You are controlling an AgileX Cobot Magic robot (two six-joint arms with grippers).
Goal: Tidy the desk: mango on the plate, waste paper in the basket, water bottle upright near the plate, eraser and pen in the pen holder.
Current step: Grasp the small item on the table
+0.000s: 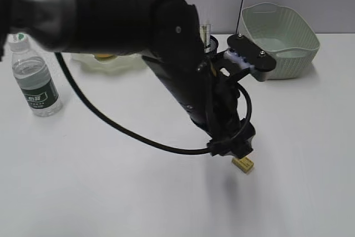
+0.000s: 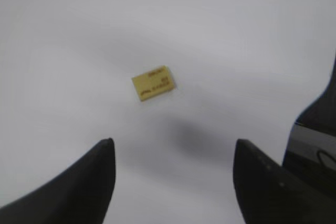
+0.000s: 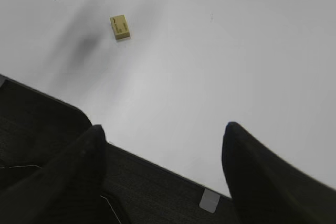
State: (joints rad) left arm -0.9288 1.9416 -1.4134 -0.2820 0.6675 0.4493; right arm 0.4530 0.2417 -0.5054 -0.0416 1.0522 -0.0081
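exterior looks down slantwise; both wrist views look down, sharing the eraser [image 2: 153, 83]

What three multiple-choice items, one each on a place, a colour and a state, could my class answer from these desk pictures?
1. Where is the eraser? A on the desk B in the basket C in the pen holder
2. What colour is the eraser? A black B yellow C blue
3. How are the left gripper jaws? A shut on the eraser B shut empty C open

Answers: 1 A, it lies on the bare white top. 2 B, its face is yellow. 3 C, a wide gap separates them, nothing between.
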